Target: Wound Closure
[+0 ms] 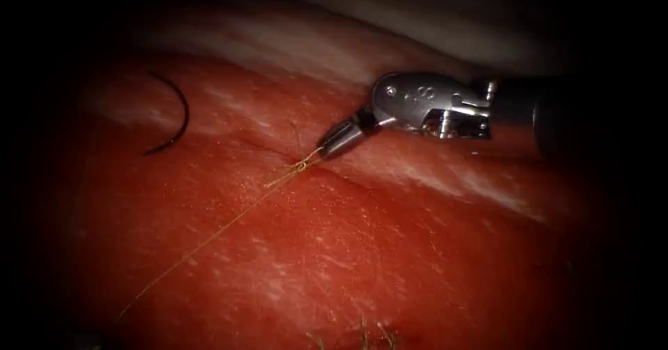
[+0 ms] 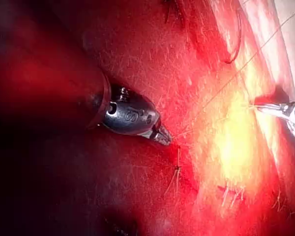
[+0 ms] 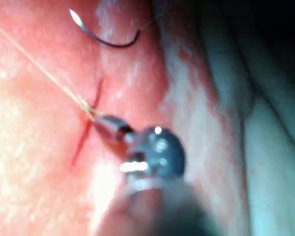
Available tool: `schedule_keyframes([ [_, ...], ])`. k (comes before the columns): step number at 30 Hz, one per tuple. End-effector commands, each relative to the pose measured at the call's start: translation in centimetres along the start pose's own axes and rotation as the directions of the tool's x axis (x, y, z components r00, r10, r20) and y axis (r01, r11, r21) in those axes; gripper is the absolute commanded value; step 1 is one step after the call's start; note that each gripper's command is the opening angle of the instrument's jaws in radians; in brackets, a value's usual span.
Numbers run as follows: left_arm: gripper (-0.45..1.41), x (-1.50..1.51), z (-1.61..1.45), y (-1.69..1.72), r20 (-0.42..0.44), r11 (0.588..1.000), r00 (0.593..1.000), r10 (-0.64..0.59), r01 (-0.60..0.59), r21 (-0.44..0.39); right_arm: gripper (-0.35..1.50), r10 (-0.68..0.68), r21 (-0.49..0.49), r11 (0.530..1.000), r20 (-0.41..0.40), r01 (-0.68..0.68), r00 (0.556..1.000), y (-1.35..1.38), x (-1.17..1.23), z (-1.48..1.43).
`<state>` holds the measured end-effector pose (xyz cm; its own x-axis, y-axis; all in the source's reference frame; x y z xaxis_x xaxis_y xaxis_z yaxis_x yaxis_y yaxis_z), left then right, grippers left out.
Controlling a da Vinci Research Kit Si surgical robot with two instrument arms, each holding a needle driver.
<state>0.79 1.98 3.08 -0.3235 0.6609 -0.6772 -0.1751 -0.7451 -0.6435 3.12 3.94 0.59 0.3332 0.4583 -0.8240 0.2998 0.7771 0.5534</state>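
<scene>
Steel housing of the right tool (image 1: 324, 147) carries small stamped characters near its wrist pivot in the endoscope view; they cannot be read. The left tool (image 2: 166, 139) bears embossed marks on its rounded body in the left wrist view, resembling digits but not legible with certainty. The right tool's shaft is cut off at the endoscope view's dark right edge, and the thread (image 1: 229, 225) fades into the dark border at lower left, so its far end is hidden. The right tool's jaws are pressed together, pinching the thread just beside a small knot (image 1: 299, 165) that sits on the cut (image 1: 334, 172) in the tissue (image 1: 390, 252). From the knot the thread runs taut down and to the left across the tissue surface. The left tool's jaws appear closed with their tip at the tissue surface; whether they grip thread or tissue cannot be determined. The needle (image 1: 174, 117) lies free on the tissue, well to the left of the cut, held by neither tool and not embedded. Short cut thread ends (image 1: 362, 332) protrude from the tissue near the lower edge of the endoscope view.
</scene>
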Motion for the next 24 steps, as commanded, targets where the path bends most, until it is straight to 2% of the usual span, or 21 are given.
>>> schedule_keyframes([
  [1, -0.35, -0.07, 0.06, 0.06, 0.000, 1.000, 1.000, -0.003, 0.003, -0.004, -0.35, 0.019, -0.015, 1.000, -0.001, -0.019, 1.000, 0.12, -0.01, 0.09],
  [5, -0.35, -0.10, 0.01, 0.10, 0.001, 1.000, 1.000, -0.007, 0.007, -0.008, -0.35, 0.109, -0.075, 0.991, -0.016, -0.110, 0.994, 0.18, -0.10, 0.12],
  [8, -0.35, -0.11, -0.03, 0.17, 0.005, 1.000, 1.000, -0.005, 0.005, -0.011, -0.35, 0.218, -0.138, 0.963, -0.110, -0.232, 0.970, 0.20, -0.15, 0.12],
  [10, -0.35, -0.12, -0.06, 0.20, 0.005, 1.000, 1.000, -0.004, 0.004, -0.012, -0.35, 0.303, -0.162, 0.929, -0.184, -0.333, 0.935, 0.18, -0.20, 0.14],
  [11, -0.35, -0.13, -0.08, 0.23, 0.005, 1.000, 1.000, -0.003, 0.003, -0.014, -0.35, 0.377, -0.191, 0.883, -0.259, -0.430, 0.889, 0.17, -0.25, 0.16],
  [13, -0.35, -0.14, -0.11, 0.25, 0.005, 1.000, 1.000, -0.002, 0.002, -0.012, -0.35, 0.434, -0.209, 0.829, -0.346, -0.519, 0.832, 0.15, -0.29, 0.14],
  [14, -0.35, -0.14, -0.12, 0.26, 0.006, 1.000, 1.000, -0.002, 0.002, -0.013, -0.35, 0.450, -0.222, 0.792, -0.417, -0.569, 0.790, 0.13, -0.33, 0.11],
  [15, -0.35, -0.15, -0.13, 0.26, 0.005, 1.000, 1.000, -0.002, 0.002, -0.008, -0.35, 0.466, -0.224, 0.723, -0.541, -0.654, 0.700, 0.07, -0.39, 0.08],
  [16, -0.35, -0.15, -0.14, 0.26, 0.005, 1.000, 1.000, -0.002, 0.002, -0.009, -0.35, 0.470, -0.227, 0.676, -0.600, -0.701, 0.648, 0.02, -0.44, 0.07],
  [17, -0.35, -0.15, -0.14, 0.25, 0.005, 1.000, 1.000, -0.001, 0.002, -0.006, -0.35, 0.472, -0.241, 0.598, -0.665, -0.765, 0.579, -0.06, -0.50, 0.09],
  [19, -0.35, -0.15, -0.13, 0.25, 0.005, 1.000, 1.000, -0.002, 0.002, -0.006, -0.35, 0.466, -0.229, 0.522, -0.730, -0.822, 0.500, -0.16, -0.57, 0.13],
  [20, -0.35, -0.14, -0.12, 0.24, 0.005, 1.000, 1.000, -0.002, 0.002, -0.005, -0.35, 0.443, -0.205, 0.445, -0.796, -0.872, 0.413, -0.28, -0.63, 0.17],
  [22, -0.35, -0.14, -0.12, 0.24, 0.007, 1.000, 1.000, -0.002, 0.002, -0.005, -0.35, 0.416, -0.167, 0.359, -0.852, -0.918, 0.317, -0.37, -0.66, 0.17],
  [23, -0.35, -0.13, -0.12, 0.23, 0.007, 1.000, 1.000, -0.003, 0.003, -0.005, -0.35, 0.402, -0.074, 0.271, -0.897, -0.960, 0.183, -0.42, -0.66, 0.12],
  [24, -0.35, -0.13, -0.12, 0.23, 0.007, 1.000, 1.000, -0.003, 0.003, -0.006, -0.35, 0.396, -0.019, 0.235, -0.911, -0.972, 0.114, -0.44, -0.67, 0.08],
])
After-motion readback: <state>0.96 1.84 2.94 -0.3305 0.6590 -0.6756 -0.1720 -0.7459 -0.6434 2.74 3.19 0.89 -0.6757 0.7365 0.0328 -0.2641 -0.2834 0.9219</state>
